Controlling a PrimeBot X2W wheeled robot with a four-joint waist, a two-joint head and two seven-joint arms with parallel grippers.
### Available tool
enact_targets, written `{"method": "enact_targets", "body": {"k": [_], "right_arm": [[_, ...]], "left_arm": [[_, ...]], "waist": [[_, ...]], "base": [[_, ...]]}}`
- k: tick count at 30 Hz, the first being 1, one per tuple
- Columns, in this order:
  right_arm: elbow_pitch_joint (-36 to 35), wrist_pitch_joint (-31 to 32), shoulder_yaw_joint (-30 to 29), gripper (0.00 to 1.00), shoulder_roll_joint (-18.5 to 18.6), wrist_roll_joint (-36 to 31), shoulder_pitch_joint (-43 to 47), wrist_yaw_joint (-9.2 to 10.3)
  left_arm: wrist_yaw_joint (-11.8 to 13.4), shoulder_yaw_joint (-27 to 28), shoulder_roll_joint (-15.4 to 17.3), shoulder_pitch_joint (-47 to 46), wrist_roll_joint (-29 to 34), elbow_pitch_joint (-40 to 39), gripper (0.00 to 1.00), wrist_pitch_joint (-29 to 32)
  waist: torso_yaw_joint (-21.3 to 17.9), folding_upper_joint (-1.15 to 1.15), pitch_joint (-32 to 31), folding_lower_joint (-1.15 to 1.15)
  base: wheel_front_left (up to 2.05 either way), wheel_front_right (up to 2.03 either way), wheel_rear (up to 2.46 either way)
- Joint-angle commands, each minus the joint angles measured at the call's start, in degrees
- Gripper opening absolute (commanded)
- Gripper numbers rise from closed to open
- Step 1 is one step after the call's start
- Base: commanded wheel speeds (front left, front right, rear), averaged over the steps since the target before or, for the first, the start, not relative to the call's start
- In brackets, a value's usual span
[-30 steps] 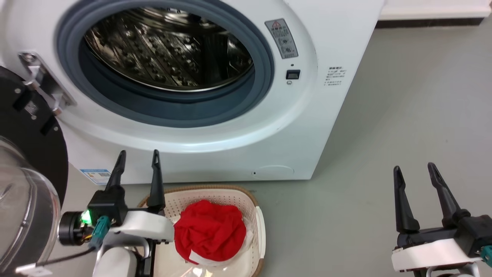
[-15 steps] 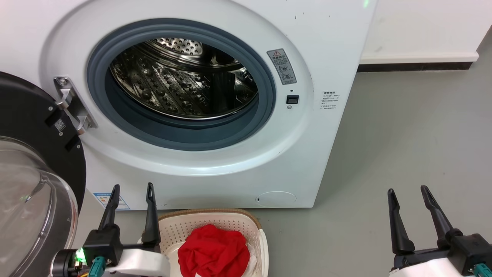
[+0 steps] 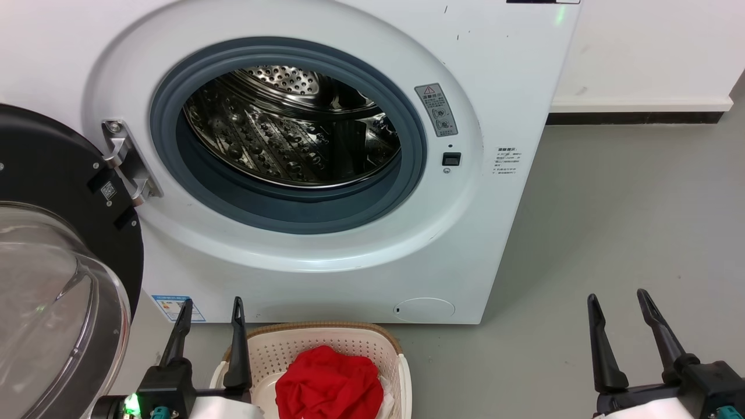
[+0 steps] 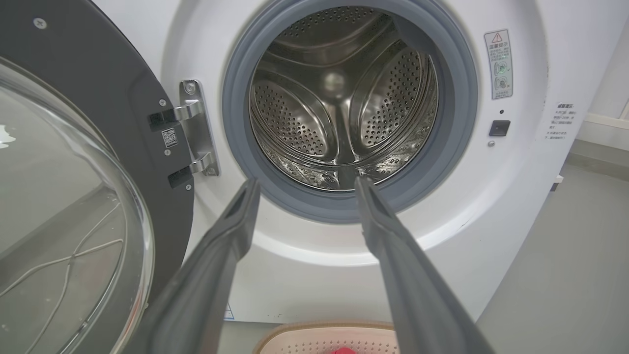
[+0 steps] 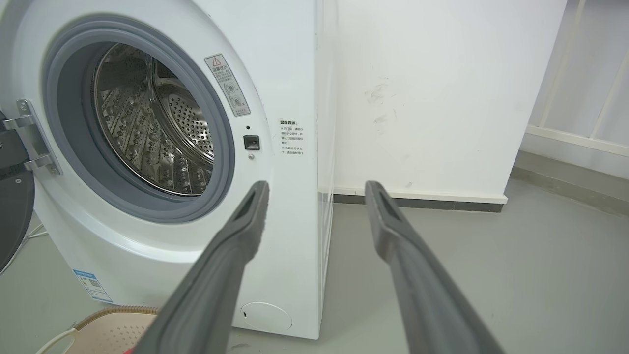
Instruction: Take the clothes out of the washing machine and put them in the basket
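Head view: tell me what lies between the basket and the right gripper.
Bare grey floor, nothing else, between the basket and the right gripper, in the head view.

The washing machine (image 3: 512, 87) stands on a grey floor (image 3: 611, 233), its round black-rimmed glass door (image 3: 52, 279) swung wide to the left on a metal hinge (image 3: 125, 160). Inside the grey rubber ring (image 3: 291, 215) the perforated steel drum (image 3: 291, 134) catches the light. Just in front of the machine sits the basket (image 3: 326, 333) – cream with a brown rim – holding the clothes (image 3: 329, 384), a bunched red heap with a little white at its right edge. The left claw (image 3: 212, 302) rises beside the basket's left rim, fingers spread; the right claw (image 3: 617, 295) – also spread – hangs over bare floor, well apart.
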State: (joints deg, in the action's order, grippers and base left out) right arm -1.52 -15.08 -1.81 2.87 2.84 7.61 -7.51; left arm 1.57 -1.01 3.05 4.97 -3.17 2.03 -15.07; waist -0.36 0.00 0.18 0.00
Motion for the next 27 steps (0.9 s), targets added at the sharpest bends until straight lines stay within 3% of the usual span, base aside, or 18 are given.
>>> {"method": "enact_targets", "body": {"k": [1,15,16,21,27], "right_arm": [[-0.1,-0.1,0.1,1.0,0.0,-0.5,0.8,0.04],[-0.3,-0.1,0.4,1.0,0.0,-0.4,0.7,0.04],[-0.2,0.0,0.4,0.0,0.0,-0.3,0.1,0.0],[2.1,0.1,0.6,0.0,-0.1,0.5,0.1,0.0],[3.0,1.4,0.8,0.0,0.4,8.6,-0.9,0.0]], "left_arm": [[0.0,0.1,-0.1,0.5,0.1,0.1,1.0,-0.1],[-0.1,0.4,-0.2,0.4,-0.6,0.8,1.0,-0.1],[-0.1,0.3,-0.1,0.1,-0.5,0.7,0.0,0.0],[-0.1,0.2,-0.2,0.7,-1.3,3.3,0.0,0.6],[-0.9,1.0,-0.2,-0.4,-8.7,4.2,0.0,2.4]], "waist": [[0.0,0.0,0.0,0.0],[-0.1,0.0,0.2,0.0],[-0.1,0.0,0.2,0.01],[-0.1,0.0,0.2,0.01],[-0.1,0.0,0.2,0.01]], "base": [[0.0,0.0,0.0],[0.0,0.0,0.0],[0.0,0.0,0.0],[0.0,0.0,0.0],[0.0,0.0,0.0]]}}
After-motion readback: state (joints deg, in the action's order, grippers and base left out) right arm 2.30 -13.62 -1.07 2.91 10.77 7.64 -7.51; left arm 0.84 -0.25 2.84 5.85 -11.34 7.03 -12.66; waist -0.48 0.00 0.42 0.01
